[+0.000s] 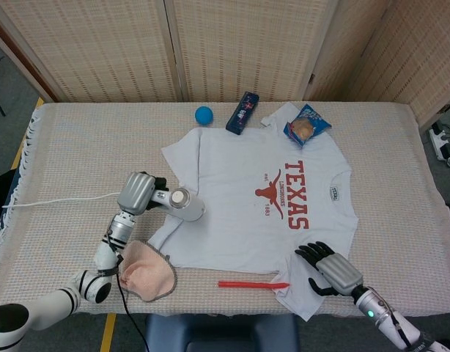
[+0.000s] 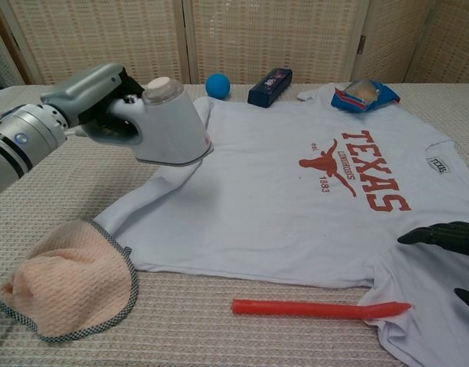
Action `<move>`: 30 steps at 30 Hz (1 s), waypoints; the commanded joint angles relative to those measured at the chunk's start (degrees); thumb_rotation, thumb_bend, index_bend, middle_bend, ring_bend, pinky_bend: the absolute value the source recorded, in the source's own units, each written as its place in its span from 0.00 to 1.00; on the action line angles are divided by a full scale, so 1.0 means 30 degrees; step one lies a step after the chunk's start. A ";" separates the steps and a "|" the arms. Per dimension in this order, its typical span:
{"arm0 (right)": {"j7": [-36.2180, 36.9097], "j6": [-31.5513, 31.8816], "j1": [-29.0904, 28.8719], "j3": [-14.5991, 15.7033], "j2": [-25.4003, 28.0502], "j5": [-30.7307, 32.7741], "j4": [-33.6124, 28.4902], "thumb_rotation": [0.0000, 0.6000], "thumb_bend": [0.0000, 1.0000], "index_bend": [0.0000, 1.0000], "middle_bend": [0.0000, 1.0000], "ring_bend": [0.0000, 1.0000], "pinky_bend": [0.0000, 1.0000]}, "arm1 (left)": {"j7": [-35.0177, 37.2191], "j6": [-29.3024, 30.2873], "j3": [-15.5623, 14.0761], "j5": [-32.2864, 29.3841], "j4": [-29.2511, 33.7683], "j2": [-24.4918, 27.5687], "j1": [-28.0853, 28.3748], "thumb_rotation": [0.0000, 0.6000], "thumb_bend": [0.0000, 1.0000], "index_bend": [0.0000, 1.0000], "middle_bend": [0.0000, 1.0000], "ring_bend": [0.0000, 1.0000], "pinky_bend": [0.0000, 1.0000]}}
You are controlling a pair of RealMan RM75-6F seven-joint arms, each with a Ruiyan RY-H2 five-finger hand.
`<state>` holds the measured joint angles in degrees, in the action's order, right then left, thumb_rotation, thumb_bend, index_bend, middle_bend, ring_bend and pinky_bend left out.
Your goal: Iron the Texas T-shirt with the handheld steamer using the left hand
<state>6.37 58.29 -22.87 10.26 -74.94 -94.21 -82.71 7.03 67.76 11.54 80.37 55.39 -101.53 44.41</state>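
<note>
**Steamer poised over the shirt's hem edge**

The left hand (image 1: 141,194) is clamped round the grey handheld steamer (image 2: 164,122), held at the shirt's nine o'clock edge, probably to start a pass. The right hand (image 1: 331,268), fingers apart, rests on the five o'clock sleeve, apparently pinning cloth. The white Texas T-shirt (image 1: 254,202) lies flat mid-tabletop, red print up, slightly rumpled.

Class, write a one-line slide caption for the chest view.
Left hand holds the handheld steamer at the edge of the Texas T-shirt; right hand rests on the shirt.
</note>
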 commanded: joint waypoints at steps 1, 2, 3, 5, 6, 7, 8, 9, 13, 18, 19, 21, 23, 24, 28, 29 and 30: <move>-0.0002 -0.0049 0.0010 -0.0008 -0.0004 0.0068 0.0038 0.67 0.59 0.00 0.03 0.00 0.00 | -0.1780 0.0342 -0.0649 0.1171 0.2535 0.0231 0.0303 1.00 0.34 0.89 0.96 0.81 0.68; 0.0006 -0.0062 0.0013 -0.0010 -0.0006 0.0088 0.0048 0.67 0.59 0.00 0.03 0.00 0.00 | -0.1984 0.0291 -0.0643 0.1223 0.2817 0.0083 0.0395 1.00 0.34 0.89 0.96 0.81 0.68; 0.0019 -0.0074 0.0016 -0.0017 -0.0017 0.0110 0.0067 0.67 0.59 0.00 0.03 0.00 0.00 | -0.2151 0.0228 -0.0637 0.1265 0.3077 -0.0082 0.0488 1.00 0.34 0.89 0.96 0.81 0.68; 0.0049 -0.0129 0.0000 -0.0037 -0.0031 0.0158 0.0103 0.67 0.59 0.00 0.03 0.00 0.00 | -0.2577 0.0046 -0.0702 0.1434 0.3528 -0.0490 0.0718 1.00 0.34 0.89 0.96 0.81 0.68; 0.0064 -0.0150 -0.0009 -0.0048 -0.0043 0.0175 0.0120 0.67 0.59 0.00 0.03 0.00 0.00 | -0.2810 -0.0019 -0.0762 0.1548 0.3613 -0.0687 0.0822 1.00 0.34 0.89 0.96 0.81 0.68; 0.0073 -0.0171 -0.0017 -0.0052 -0.0053 0.0184 0.0131 0.67 0.59 0.00 0.03 0.00 0.00 | -0.3079 -0.0062 -0.0815 0.1670 0.3603 -0.0909 0.0929 1.00 0.34 0.89 0.96 0.81 0.68; 0.0075 -0.0185 -0.0025 -0.0056 -0.0063 0.0185 0.0143 0.67 0.59 0.00 0.03 0.00 0.00 | -0.3468 -0.0153 -0.0899 0.1817 0.3454 -0.1236 0.1076 1.00 0.34 0.89 0.96 0.81 0.68; 0.0074 -0.0195 -0.0033 -0.0060 -0.0068 0.0185 0.0148 0.67 0.59 0.00 0.03 0.00 0.00 | -0.3702 -0.0270 -0.0955 0.1886 0.3282 -0.1487 0.1184 1.00 0.34 0.89 0.96 0.81 0.68; 0.0069 -0.0179 -0.0033 -0.0066 -0.0070 0.0175 0.0136 0.67 0.59 0.00 0.03 0.00 0.00 | -0.4409 -0.0920 -0.1041 0.1838 0.1843 -0.2600 0.1577 1.00 0.34 0.89 0.96 0.81 0.68; 0.0085 -0.0146 0.0003 -0.0040 -0.0069 0.0169 0.0148 0.68 0.60 0.00 0.03 0.00 0.00 | -0.4453 -0.1168 -0.1142 0.1768 -0.1069 -0.3849 0.1685 1.00 0.34 0.89 0.96 0.81 0.68; 0.0092 -0.0138 0.0011 -0.0035 -0.0066 0.0168 0.0151 0.67 0.60 0.00 0.03 0.00 0.00 | -0.4342 -0.1159 -0.1152 0.1751 -0.1596 -0.4013 0.1661 1.00 0.34 0.89 0.96 0.81 0.68; 0.0101 -0.0117 0.0027 -0.0031 -0.0058 0.0169 0.0158 0.67 0.60 0.00 0.03 0.00 0.00 | -0.3959 -0.1183 -0.1139 0.1641 -0.2744 -0.4329 0.1573 1.00 0.34 0.89 0.96 0.81 0.68; 0.0109 -0.0109 0.0034 -0.0033 -0.0059 0.0174 0.0165 0.67 0.60 0.00 0.03 0.00 0.00 | -0.3530 -0.1218 -0.1105 0.1524 -0.3789 -0.4542 0.1482 1.00 0.34 0.89 0.96 0.81 0.68; 0.0105 -0.0109 0.0033 -0.0034 -0.0056 0.0171 0.0164 0.67 0.60 0.00 0.03 0.00 0.00 | -0.3377 -0.1219 -0.1088 0.1481 -0.4235 -0.4618 0.1445 1.00 0.34 0.89 0.96 0.81 0.68; 0.0030 -0.0065 0.0030 -0.0039 -0.0029 0.0125 0.0086 0.67 0.61 0.00 0.03 0.00 0.00 | -0.2650 -0.1432 -0.0925 0.1134 -0.5916 -0.4839 0.1273 1.00 0.34 0.89 0.96 0.81 0.68; 0.0000 -0.0040 0.0037 -0.0044 -0.0016 0.0120 0.0052 0.67 0.61 0.00 0.03 0.00 0.00 | -0.2406 -0.1572 -0.0849 0.0981 -0.6322 -0.4848 0.1215 1.00 0.34 0.89 0.96 0.81 0.68; -0.0019 -0.0022 0.0046 -0.0045 -0.0001 0.0120 0.0029 0.67 0.61 0.00 0.03 0.00 0.00 | -0.2198 -0.1693 -0.0789 0.0859 -0.6573 -0.4832 0.1167 1.00 0.34 0.89 0.96 0.81 0.68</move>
<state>6.32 58.22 -22.74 10.12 -74.95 -93.85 -82.63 -0.94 63.43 8.75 83.82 37.28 -115.60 48.33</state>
